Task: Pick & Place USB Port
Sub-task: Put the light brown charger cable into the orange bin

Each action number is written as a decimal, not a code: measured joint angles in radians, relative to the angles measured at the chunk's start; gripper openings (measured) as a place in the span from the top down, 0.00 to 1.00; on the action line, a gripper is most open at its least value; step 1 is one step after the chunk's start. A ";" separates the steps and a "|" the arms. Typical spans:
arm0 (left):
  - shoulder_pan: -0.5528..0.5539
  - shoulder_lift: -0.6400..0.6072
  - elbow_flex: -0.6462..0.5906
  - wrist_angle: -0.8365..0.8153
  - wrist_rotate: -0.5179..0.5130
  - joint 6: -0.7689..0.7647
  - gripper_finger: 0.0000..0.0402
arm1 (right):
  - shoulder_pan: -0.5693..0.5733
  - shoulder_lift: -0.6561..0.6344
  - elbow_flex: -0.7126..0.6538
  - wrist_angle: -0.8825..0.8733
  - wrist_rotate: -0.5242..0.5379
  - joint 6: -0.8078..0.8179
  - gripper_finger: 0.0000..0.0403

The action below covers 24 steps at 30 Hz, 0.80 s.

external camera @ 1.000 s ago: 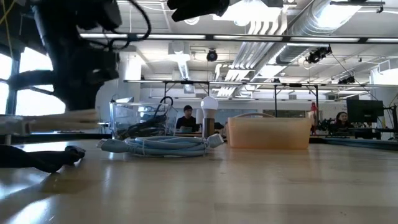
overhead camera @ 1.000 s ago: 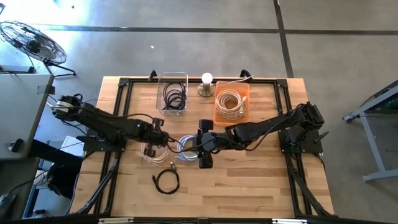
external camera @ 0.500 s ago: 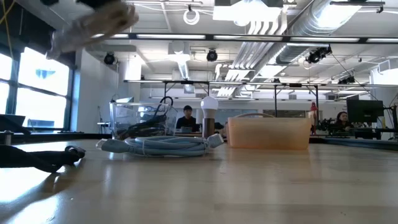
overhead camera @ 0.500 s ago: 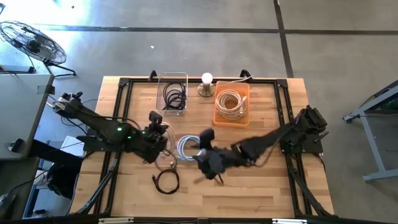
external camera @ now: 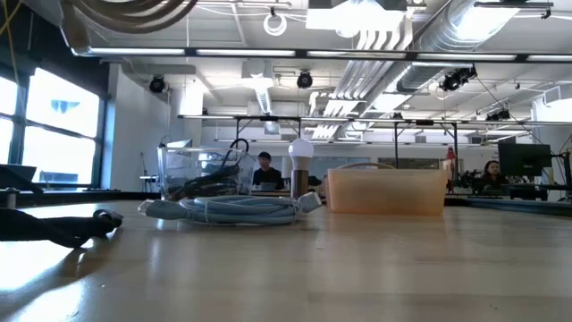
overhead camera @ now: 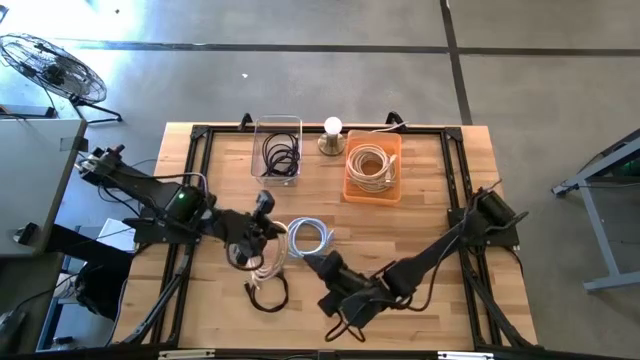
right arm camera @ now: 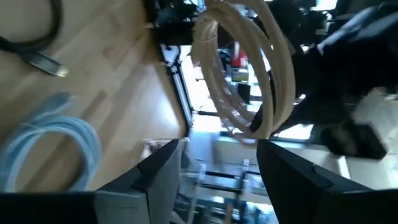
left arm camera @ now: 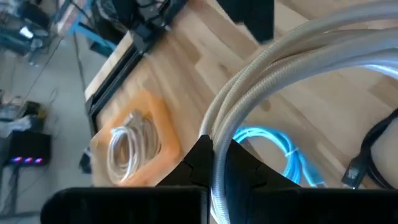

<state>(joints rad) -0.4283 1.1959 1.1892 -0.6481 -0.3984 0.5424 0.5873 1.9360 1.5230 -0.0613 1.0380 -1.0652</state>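
Nearest to us, at the front edge of the table [overhead camera: 420, 190], we found the right gripper [overhead camera: 352, 303] raised and turned toward the middle, its fingers [right arm camera: 292, 186] spread apart with nothing between them. Just beyond it and toward the left lay a black cable [overhead camera: 268, 295] coiled on the wood, its USB plug [right arm camera: 48, 63] showing beside it in the right wrist view. Above that coil the left gripper [overhead camera: 262, 228] hung clear of the table, clenched on a coil of beige cable [overhead camera: 268, 262] that dangled from it; from the left wrist we saw the strands [left arm camera: 273, 74] running between the dark fingers [left arm camera: 205, 163], and the low view caught its loops [external camera: 134, 11] high overhead. Beside it, near the table's middle, a light blue cable [overhead camera: 312, 238] rested in a loose ring on the wood. Farther back, we noted two containers side by side: a clear bin [overhead camera: 277, 128] holding a coiled black cable [overhead camera: 281, 156], and an orange bin [overhead camera: 352, 185] holding a coil of beige cable [overhead camera: 373, 165]. Between them at the far edge stood a small lamp with a white bulb [overhead camera: 332, 127]. Beyond the table, in the room, we could see a person [external camera: 263, 168] seated at a desk.
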 joint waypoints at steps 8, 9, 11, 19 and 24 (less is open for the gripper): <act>0.079 0.068 0.000 0.015 0.116 0.024 0.97 | -0.026 0.063 0.000 0.216 0.070 -0.213 0.49; 0.085 0.078 0.000 0.017 0.129 0.031 0.97 | -0.031 0.063 0.000 0.217 0.061 -0.214 0.49; 0.091 0.093 0.000 0.021 0.142 0.031 0.97 | -0.040 0.063 0.000 0.219 0.038 -0.199 0.49; 0.088 0.149 0.000 0.061 0.182 0.059 0.98 | -0.074 0.063 0.000 0.215 -0.116 -0.128 0.49; 0.088 0.162 0.000 0.062 0.182 0.063 0.98 | -0.077 0.063 0.000 0.210 -0.130 -0.120 0.51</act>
<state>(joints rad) -0.3401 1.3582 1.1889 -0.5859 -0.2164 0.6053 0.5106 1.9991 1.5227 0.1490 0.9082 -1.1852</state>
